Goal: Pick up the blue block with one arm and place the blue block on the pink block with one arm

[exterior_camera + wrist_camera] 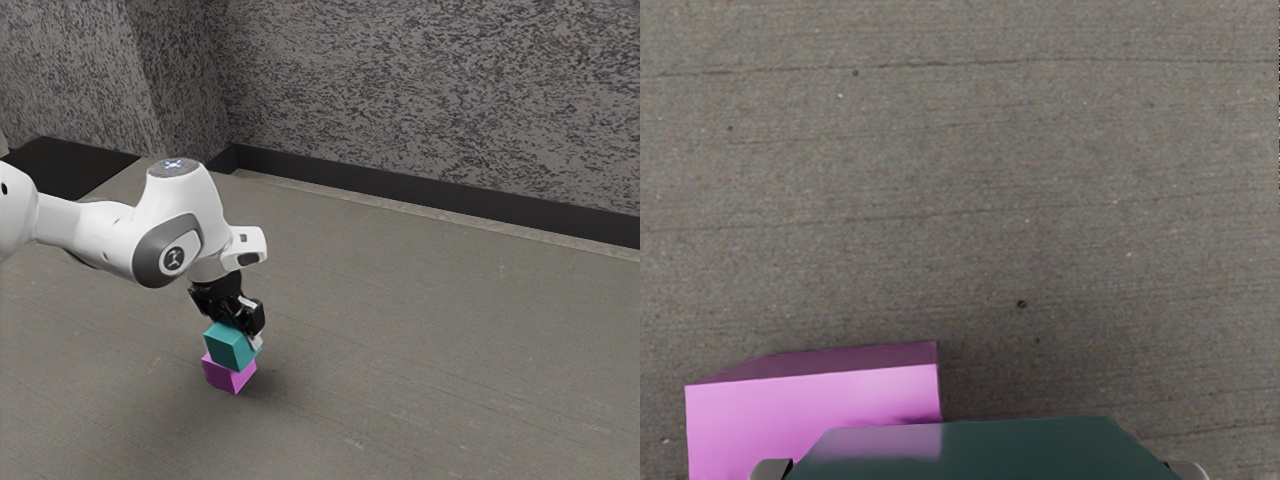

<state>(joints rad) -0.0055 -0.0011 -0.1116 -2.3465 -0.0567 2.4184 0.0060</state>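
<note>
Exterior view's left first: the white arm reaches in and bends down to the tool, which stands low over the two blocks. Its black fingers are closed to the width of the blue block and grip it from two sides. The wrist view agrees, with a grey fingertip at either end of the dark block under the hand. The blue block is held off-centre over the pink block, slightly turned against it. Whether their faces are fully touching I cannot tell.

I judge the step in hand to be the placing, near the end of the task. The next move calls for centring the block and settling it flat, then opening the fingers and lifting straight up so the stack isn't nudged.

To the right, the grey-brown worktop runs on, matt and faintly scored. A black strip edges it below speckled grey walls.
</note>
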